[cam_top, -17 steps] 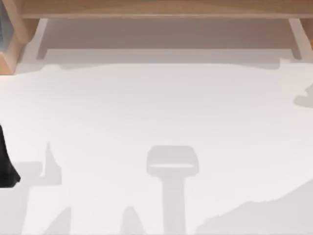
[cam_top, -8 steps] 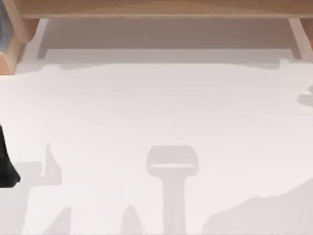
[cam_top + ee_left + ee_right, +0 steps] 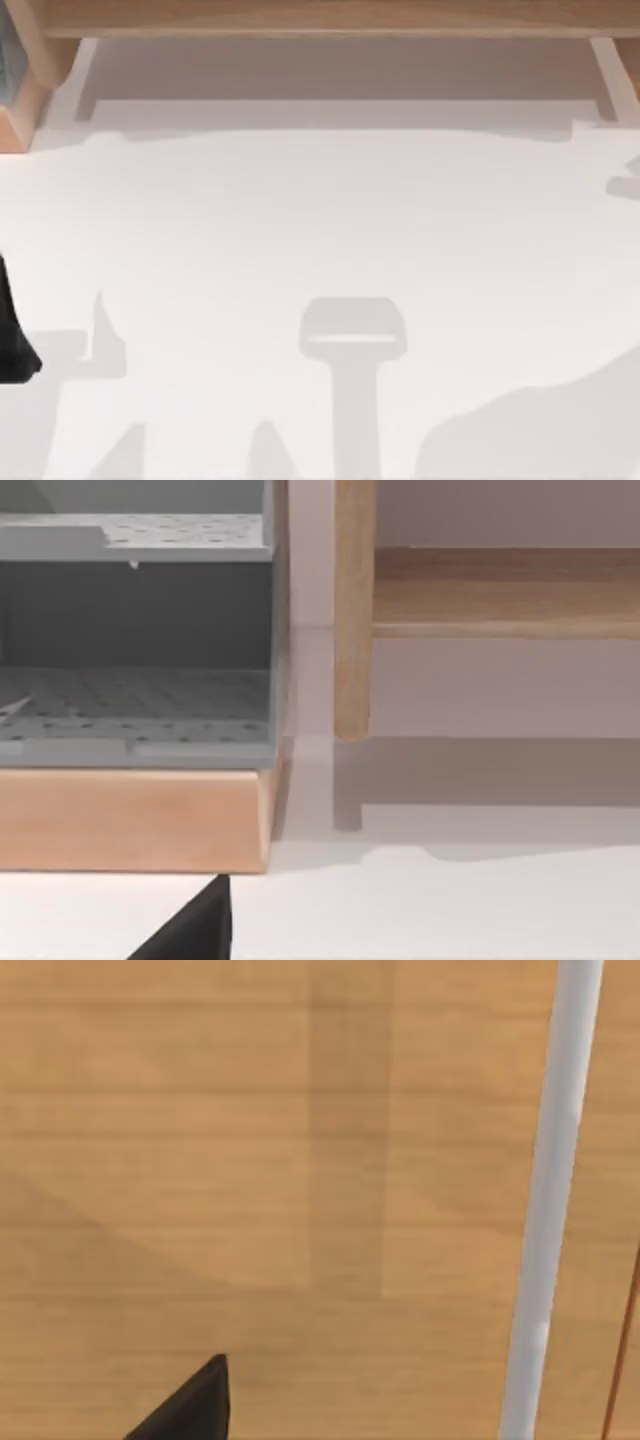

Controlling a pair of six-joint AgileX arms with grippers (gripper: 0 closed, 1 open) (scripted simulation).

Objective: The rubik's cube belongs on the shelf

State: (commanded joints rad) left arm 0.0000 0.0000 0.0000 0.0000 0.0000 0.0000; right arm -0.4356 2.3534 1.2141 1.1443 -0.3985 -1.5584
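Note:
The shelf [image 3: 320, 18] is a long light-brown wooden board along the table's far edge, with a side support [image 3: 612, 75] at its right end. The rubik's cube is out of view. My left arm [image 3: 12, 340] shows as a dark shape at the table's left edge. A black part of my left gripper [image 3: 195, 930] points toward the shelf's left support [image 3: 352, 610]. The right wrist view looks closely at a wooden surface [image 3: 250, 1160], with a black part of my right gripper [image 3: 195, 1405] just over it.
A grey perforated box [image 3: 130, 680] on a wooden base [image 3: 130, 815] stands at the far left [image 3: 15, 90] beside the shelf. The white table [image 3: 320, 220] carries only shadows. A white strip [image 3: 550, 1200] runs past the wooden surface in the right wrist view.
The shadows at the table's right edge and lower right corner have shifted slightly. The left arm has not moved.

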